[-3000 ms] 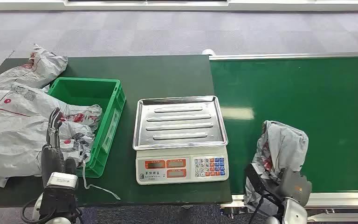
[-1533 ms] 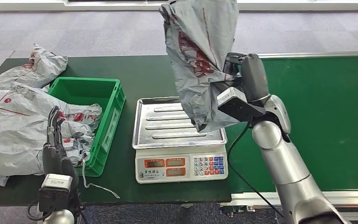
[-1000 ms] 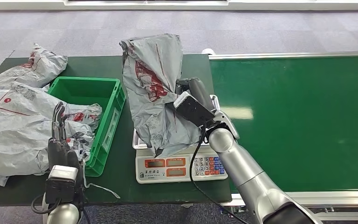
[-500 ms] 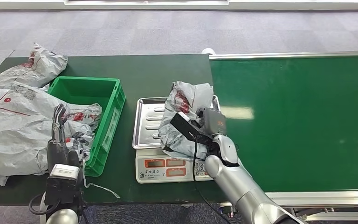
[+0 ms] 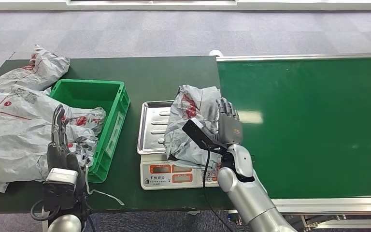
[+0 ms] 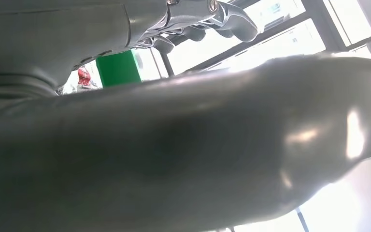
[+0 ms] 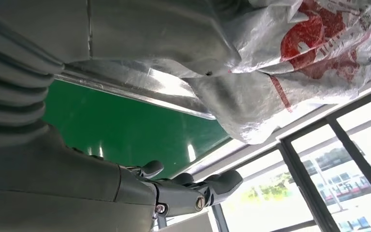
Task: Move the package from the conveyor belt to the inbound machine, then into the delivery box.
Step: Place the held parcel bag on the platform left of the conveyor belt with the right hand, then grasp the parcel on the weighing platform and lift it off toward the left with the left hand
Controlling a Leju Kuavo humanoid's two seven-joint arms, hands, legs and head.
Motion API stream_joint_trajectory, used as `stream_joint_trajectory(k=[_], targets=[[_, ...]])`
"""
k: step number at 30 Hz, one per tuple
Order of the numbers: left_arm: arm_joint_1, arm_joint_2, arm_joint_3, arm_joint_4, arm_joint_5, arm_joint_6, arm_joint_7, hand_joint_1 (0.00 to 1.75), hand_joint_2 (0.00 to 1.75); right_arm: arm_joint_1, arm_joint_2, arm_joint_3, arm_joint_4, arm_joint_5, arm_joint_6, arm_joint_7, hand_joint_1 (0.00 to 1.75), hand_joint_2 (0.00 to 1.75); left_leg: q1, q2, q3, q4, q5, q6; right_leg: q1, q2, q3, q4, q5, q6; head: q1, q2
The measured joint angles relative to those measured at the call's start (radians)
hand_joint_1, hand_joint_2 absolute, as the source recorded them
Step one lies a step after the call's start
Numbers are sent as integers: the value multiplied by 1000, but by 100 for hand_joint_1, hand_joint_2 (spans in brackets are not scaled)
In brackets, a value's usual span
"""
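Right hand (image 5: 227,124) upright beside the package (image 5: 191,126) on the scale tray (image 5: 150,129), fingers spread, holding nothing.

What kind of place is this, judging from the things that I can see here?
Probably a parcel sorting or logistics station. A green conveyor belt runs beside a table with a weighing scale, a grey courier package lies on its tray, and more mail bags are piled by a green crate.
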Motion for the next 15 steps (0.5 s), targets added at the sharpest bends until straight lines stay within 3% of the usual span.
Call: stream_joint_trajectory(k=[1, 2, 5, 6, 10, 13, 15], targets=[[0, -2, 0, -2, 10, 1, -4, 0, 0, 5, 0, -2, -11, 2, -4, -9, 0, 0, 0, 0, 0, 0, 0, 0, 0, 0, 0, 0, 0, 0, 0, 0], [1, -3, 0, -4, 24, 2, -10, 0, 0, 14, 0, -5, -28, 6, -11, -24, 0, 44, 0, 0, 0, 0, 0, 0, 0, 0, 0, 0, 0, 0, 0, 0], [1, -11, 5, -20, 33, 21, -38, 0, 0, 71, 0, -12, -143, 66, -66, -78, 0, 44, 0, -1, -1, 0, 0, 0, 0, -1, 0, 0, 0, 0, 0, 0], [0, -14, 7, -25, 12, 38, -49, 0, 0, 98, 0, -12, -202, 103, -105, -101, 0, 0, 0, -1, -1, 0, 0, 0, 0, -1, 0, 0, 0, 0, 0, 0], [-30, -18, 6, -26, -144, 98, -60, 0, 0, 205, 8, -11, -478, 227, -322, -252, 0, 0, 0, -3, -2, 0, -1, 0, 0, -3, -1, 0, -2, 0, 0, 0], [-84, -4, -6, 2, -242, 69, -18, 0, 0, 276, 49, -28, -697, 205, -386, -510, 0, 0, 0, -3, -2, 0, -1, 0, 0, -3, -1, 0, -2, 0, 0, 0], [-133, 23, -20, 38, -285, 9, 16, 0, 87, 322, 89, -60, -810, 99, -392, -693, 0, 0, 0, -3, -2, 0, -1, 0, 1, -3, -1, -1, -2, -1, 0, 0]])
